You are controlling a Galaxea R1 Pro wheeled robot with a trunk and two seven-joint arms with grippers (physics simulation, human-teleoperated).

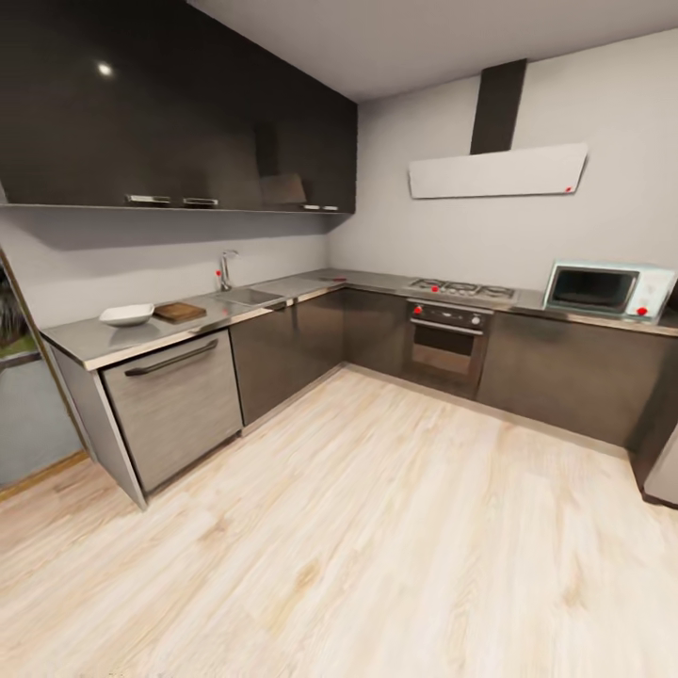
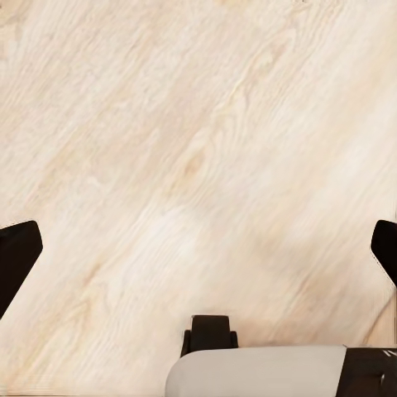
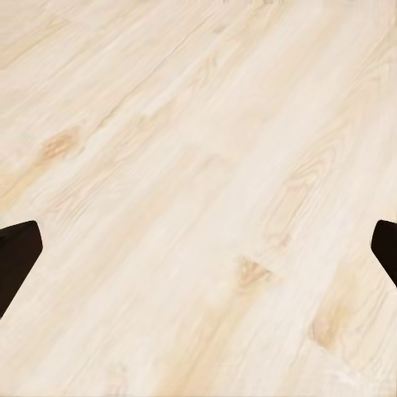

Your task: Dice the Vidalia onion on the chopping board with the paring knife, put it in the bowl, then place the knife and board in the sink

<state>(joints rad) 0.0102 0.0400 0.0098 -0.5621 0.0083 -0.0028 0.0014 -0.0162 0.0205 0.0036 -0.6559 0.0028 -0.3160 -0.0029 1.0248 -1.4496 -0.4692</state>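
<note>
Bowl (image 1: 127, 314) beside chopping board (image 1: 180, 311) on countertop (image 1: 89, 341); contents indiscernible. Both grippers spread wide over floor (image 1: 377, 527).

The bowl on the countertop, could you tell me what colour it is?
White; the bowl shows best in the head view.

Black fingertips (image 2: 16, 252) both wrist cams; L wrist: pale grey rounded housing (image 2: 256, 372), black bracket (image 2: 209, 333)

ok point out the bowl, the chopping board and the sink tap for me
bowl (image 1: 127, 314): head view, on its white rim.
chopping board (image 1: 180, 311): head view, middle of its brown top.
sink tap (image 1: 224, 268): head view, on the chrome upright.
</note>
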